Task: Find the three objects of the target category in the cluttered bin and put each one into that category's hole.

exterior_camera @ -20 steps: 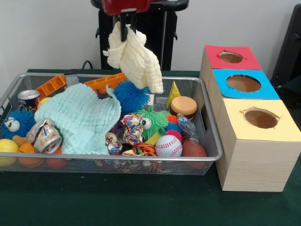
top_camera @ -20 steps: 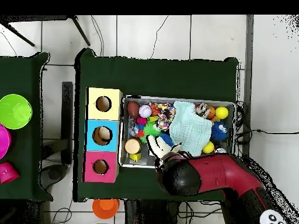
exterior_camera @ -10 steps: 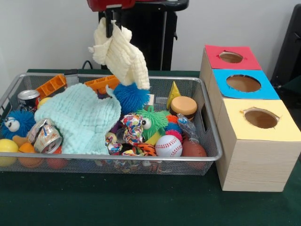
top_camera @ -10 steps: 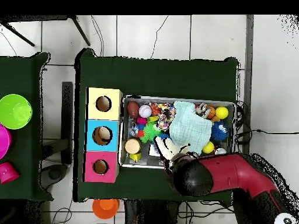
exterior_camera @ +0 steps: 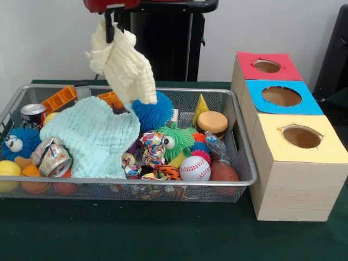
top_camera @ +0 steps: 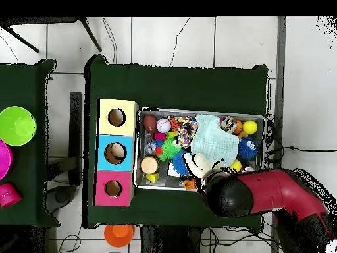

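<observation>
My gripper [exterior_camera: 111,28] hangs above the back left part of the wire bin [exterior_camera: 136,182], shut on a cream waffle cloth [exterior_camera: 124,65] that dangles clear of the clutter. In the overhead view the red arm [top_camera: 257,194] covers the gripper, and the cream cloth [top_camera: 197,163] shows over the bin's inside. A mint cloth [exterior_camera: 95,136] lies spread over the bin's left half. Three wooden boxes stand to the right, each with a hole: red [exterior_camera: 267,66], blue [exterior_camera: 281,96], yellow [exterior_camera: 302,137].
The bin holds a blue fuzzy ball [exterior_camera: 154,111], a baseball [exterior_camera: 194,168], crushed cans [exterior_camera: 53,157], orange blocks [exterior_camera: 58,99], a tan-lidded jar [exterior_camera: 212,123] and small toys. A green bowl [top_camera: 16,125] and an orange cup [top_camera: 119,233] sit off to the side.
The gripper has carried the cream cloth leftwards in the front view, along the back of the bin and away from the boxes. The things in the bin have not moved.
</observation>
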Robot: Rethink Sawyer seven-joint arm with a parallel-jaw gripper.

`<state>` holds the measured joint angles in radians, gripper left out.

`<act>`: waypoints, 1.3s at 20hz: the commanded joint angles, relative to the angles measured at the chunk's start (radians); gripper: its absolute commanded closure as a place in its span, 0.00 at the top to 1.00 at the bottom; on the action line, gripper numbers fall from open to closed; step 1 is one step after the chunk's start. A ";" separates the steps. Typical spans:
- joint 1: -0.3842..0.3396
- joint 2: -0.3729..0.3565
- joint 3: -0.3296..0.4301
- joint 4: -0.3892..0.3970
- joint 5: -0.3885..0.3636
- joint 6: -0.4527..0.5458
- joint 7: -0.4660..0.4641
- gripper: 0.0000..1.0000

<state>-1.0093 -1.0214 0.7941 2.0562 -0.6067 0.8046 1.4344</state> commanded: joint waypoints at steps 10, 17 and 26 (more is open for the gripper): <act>-0.077 0.095 0.082 -0.110 -0.094 0.172 -0.465 0.00; -0.059 0.093 0.036 -0.074 -0.178 0.211 -0.487 0.00; -0.080 0.096 0.036 -0.080 -0.256 0.253 -0.530 0.00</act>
<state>-1.0803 -0.9547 0.8407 1.9878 -0.7685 0.9345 1.2515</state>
